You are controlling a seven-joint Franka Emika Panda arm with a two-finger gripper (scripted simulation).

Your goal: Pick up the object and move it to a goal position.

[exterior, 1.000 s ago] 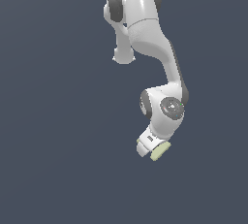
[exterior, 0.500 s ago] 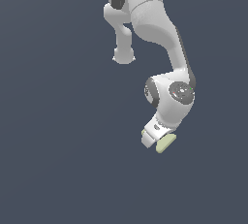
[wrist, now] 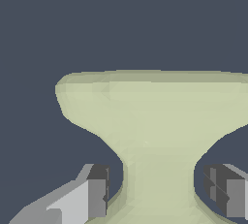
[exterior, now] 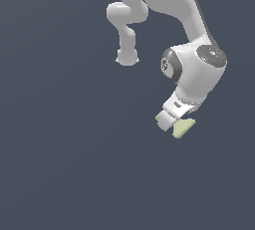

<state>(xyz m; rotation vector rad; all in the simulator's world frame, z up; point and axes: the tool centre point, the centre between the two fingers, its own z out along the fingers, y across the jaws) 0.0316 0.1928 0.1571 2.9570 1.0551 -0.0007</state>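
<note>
Hand [exterior: 173, 123] first: my white two-fingered hand at the end of the Panda arm straddles the small pale yellow-green bow-tie-shaped solid [exterior: 183, 127], a finger [wrist: 97, 191] on each side of its narrow waist. From the wrist view I see dark gaps between the pads and the waist, but the piece has moved along with the hand, so the pads are actually holding it.

In the exterior view the object sits at the fingertips, low on that view's right, with one flared end poking out past the hand toward the right and a sliver showing on the other side. I see only a flat dark grey ground, and the object hangs clear of it.

I judge the piece rigid and light, with smooth faces that could slip. The waist is the natural place to hold, since the flares on both sides would stop it sliding out lengthways.

Its long axis runs flare to flare, crossing the line between the fingers and running up and down the wrist view.
</note>
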